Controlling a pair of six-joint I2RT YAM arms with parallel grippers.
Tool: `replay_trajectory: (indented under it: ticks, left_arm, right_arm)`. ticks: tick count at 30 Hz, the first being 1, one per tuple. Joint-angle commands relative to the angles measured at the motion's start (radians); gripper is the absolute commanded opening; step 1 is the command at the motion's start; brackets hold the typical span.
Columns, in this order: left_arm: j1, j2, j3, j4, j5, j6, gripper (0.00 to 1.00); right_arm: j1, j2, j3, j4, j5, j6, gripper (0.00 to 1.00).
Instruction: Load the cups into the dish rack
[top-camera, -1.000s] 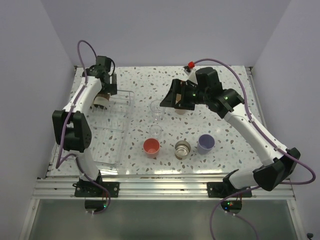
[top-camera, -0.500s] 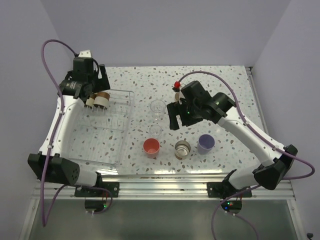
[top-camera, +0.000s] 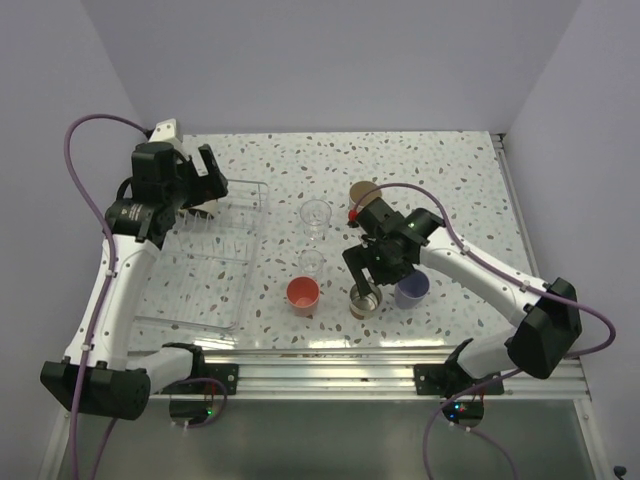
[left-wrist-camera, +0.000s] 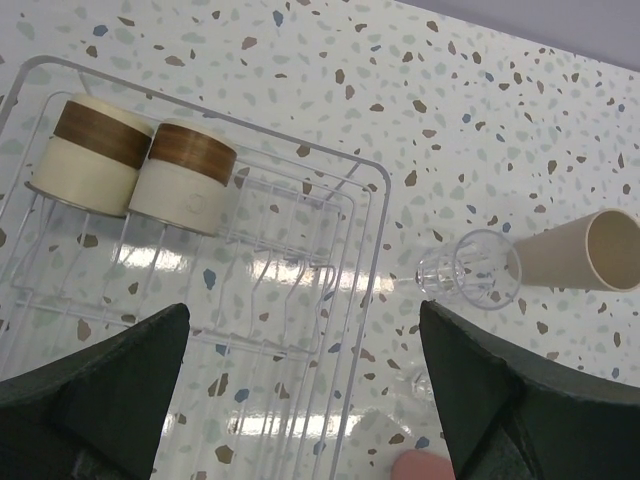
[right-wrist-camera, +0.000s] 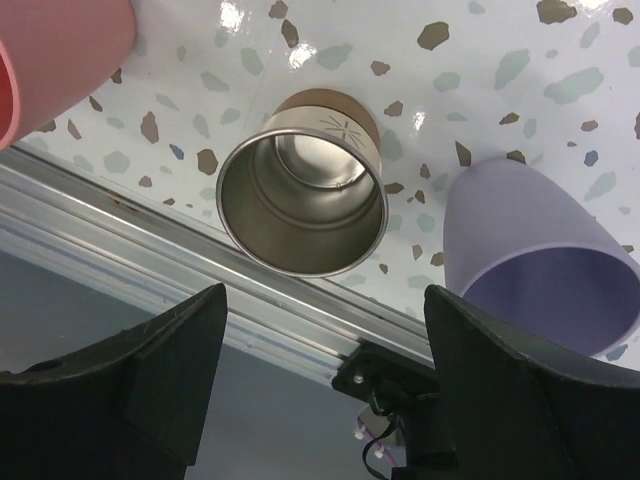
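The clear dish rack (top-camera: 200, 290) lies at the left. Two cream cups with brown bands (left-wrist-camera: 95, 150) (left-wrist-camera: 185, 178) stand side by side in its far corner. My left gripper (top-camera: 195, 187) is open and empty above that end of the rack (left-wrist-camera: 372, 240). My right gripper (top-camera: 371, 268) is open and empty just above a third banded cup (top-camera: 364, 299), whose mouth faces up (right-wrist-camera: 302, 205). A coral-red cup (top-camera: 303, 293) and a lavender cup (top-camera: 411, 288) flank it. Two clear cups (top-camera: 316, 215) (top-camera: 311, 260) stand mid-table. The tall beige cup (top-camera: 365, 192) stands behind my right arm.
The table's front metal rail (right-wrist-camera: 200, 270) runs just below the banded cup in the right wrist view. In the left wrist view a clear cup (left-wrist-camera: 470, 268) and the beige cup (left-wrist-camera: 580, 250) stand right of the rack, and the coral cup's edge (left-wrist-camera: 425, 468) shows at the bottom.
My left gripper has drawn back from the two banded cups in the rack. My right gripper has left the beige cup and moved toward me, over the banded cup.
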Motion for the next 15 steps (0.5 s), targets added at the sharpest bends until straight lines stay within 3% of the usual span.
replay_trajectory:
  ticks: [1,15]
  left_arm:
    - [-0.001,-0.024,0.003,0.04,0.028,-0.013,1.0]
    - [0.0,-0.104,-0.081,0.034,0.042,-0.026,1.0]
  right_arm:
    - [0.004,0.017,0.01,0.055,-0.035,-0.032,0.82]
    - [0.08,0.086,-0.001,0.101,-0.044,-0.032,0.72]
